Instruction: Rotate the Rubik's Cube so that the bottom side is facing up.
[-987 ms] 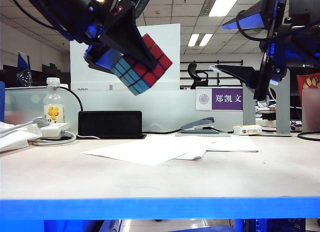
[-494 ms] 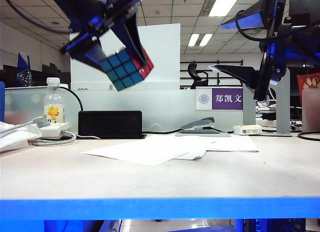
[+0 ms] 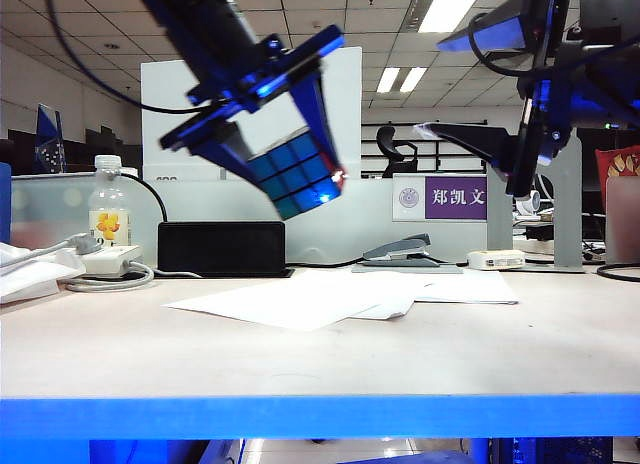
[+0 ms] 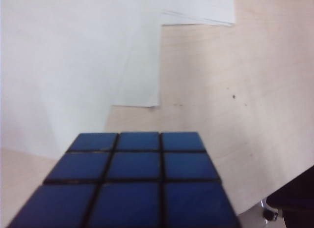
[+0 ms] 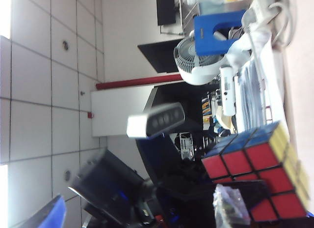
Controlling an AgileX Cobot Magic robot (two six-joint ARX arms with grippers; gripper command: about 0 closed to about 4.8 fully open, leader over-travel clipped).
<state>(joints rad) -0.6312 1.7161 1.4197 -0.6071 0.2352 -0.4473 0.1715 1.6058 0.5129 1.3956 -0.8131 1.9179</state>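
The Rubik's Cube point(image 3: 293, 167) hangs in the air above the table, left of the middle of the exterior view, tilted, with a blue face toward that camera and a sliver of red at its right edge. My left gripper point(image 3: 303, 188) is shut on it, one dark finger on each side. In the left wrist view the Rubik's Cube point(image 4: 137, 181) shows its all-blue face over the table, and the fingers are hidden. The right wrist view shows the Rubik's Cube point(image 5: 255, 171) with red, blue and yellow faces. My right gripper point(image 3: 432, 92) is held high at the right, open and holding nothing.
White paper sheets point(image 3: 300, 302) lie mid-table under the cube. Along the back stand a water bottle point(image 3: 107, 206), a power strip point(image 3: 100, 259), a black box point(image 3: 220, 248), a stapler point(image 3: 397, 249) and a small white box point(image 3: 495, 260). The table's blue front edge point(image 3: 320, 416) runs across.
My left arm has swung the cube left, then down and to the right, rolling it so the blue face now shows instead of the red. The right arm has not moved.
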